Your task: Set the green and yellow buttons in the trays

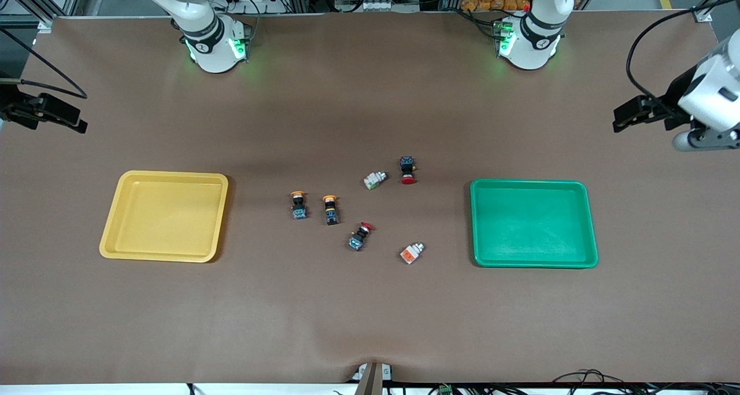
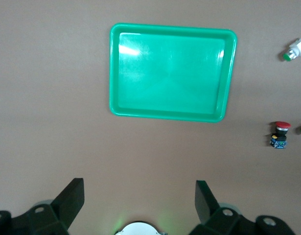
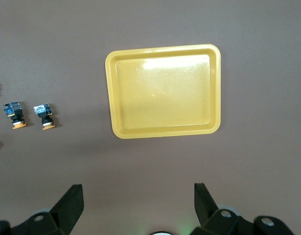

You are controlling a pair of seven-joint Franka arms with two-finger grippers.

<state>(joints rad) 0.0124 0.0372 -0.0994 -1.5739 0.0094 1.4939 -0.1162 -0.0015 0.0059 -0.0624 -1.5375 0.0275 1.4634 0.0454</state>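
Two yellow-capped buttons (image 1: 298, 205) (image 1: 330, 209) lie side by side mid-table, also seen in the right wrist view (image 3: 14, 113) (image 3: 44, 116). One whitish button (image 1: 374, 179) lies farther from the front camera, another with an orange end (image 1: 411, 253) (image 2: 296, 49) nearer. The yellow tray (image 1: 165, 178) (image 3: 165, 128) sits toward the right arm's end, the green tray (image 1: 532, 185) (image 2: 172, 113) toward the left arm's end. My left gripper (image 1: 627, 117) (image 2: 139, 196) hangs open high by the green tray. My right gripper (image 1: 58, 114) (image 3: 138, 198) hangs open high by the yellow tray. Both hold nothing.
Two red-capped black buttons (image 1: 408, 170) (image 1: 359, 236) lie among the others; one shows in the left wrist view (image 2: 280, 134). Brown table surface spreads around the trays. Both arm bases (image 1: 214, 42) (image 1: 529, 39) stand at the table's edge farthest from the front camera.
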